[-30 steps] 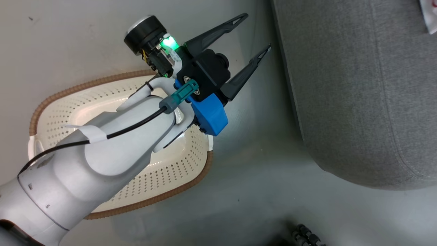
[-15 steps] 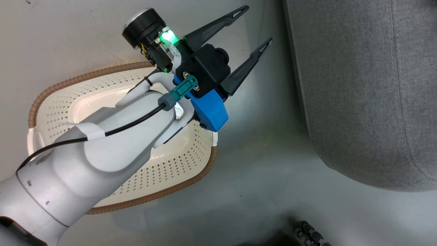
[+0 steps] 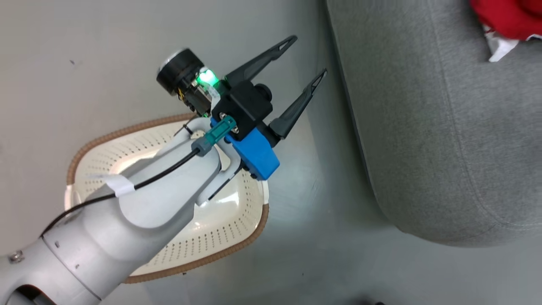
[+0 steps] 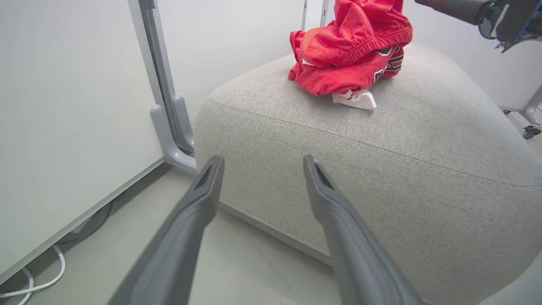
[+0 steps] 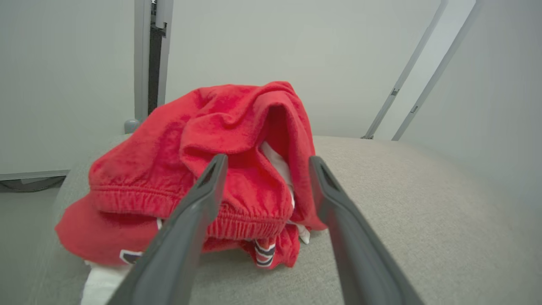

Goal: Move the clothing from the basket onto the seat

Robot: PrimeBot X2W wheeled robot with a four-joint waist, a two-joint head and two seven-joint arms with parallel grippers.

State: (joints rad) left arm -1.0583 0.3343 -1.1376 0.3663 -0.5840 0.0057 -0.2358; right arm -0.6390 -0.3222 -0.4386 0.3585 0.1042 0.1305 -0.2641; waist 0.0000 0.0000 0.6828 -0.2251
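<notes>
The two red garments [image 4: 351,46] lie heaped on the light-grey seat [image 4: 381,148], a white lining and black-and-white lettering peeking out below; their edge shows in the head view's top right corner [image 3: 508,17]. The cream basket [image 3: 237,203] with its brown rim stands on the floor left of the seat [image 3: 423,127], and the part of its inside not hidden by my left arm holds nothing. My left gripper [image 3: 309,55] hangs open over the floor between basket and seat, pointing at the seat's side [image 4: 262,161]. My right gripper [image 5: 267,160] is open just before the garments [image 5: 220,127], holding nothing.
A white wall panel with a grey metal post [image 4: 169,106] stands left of the seat, with a white cable [image 4: 34,284] on the floor below it. My right arm's wrist [image 4: 499,17] hovers above the seat's far side. A caster wheel [image 4: 529,132] sits behind the seat.
The head camera has shifted, bringing the red garments into its top right corner. My left gripper stays open in about the same place by the basket's rim.
</notes>
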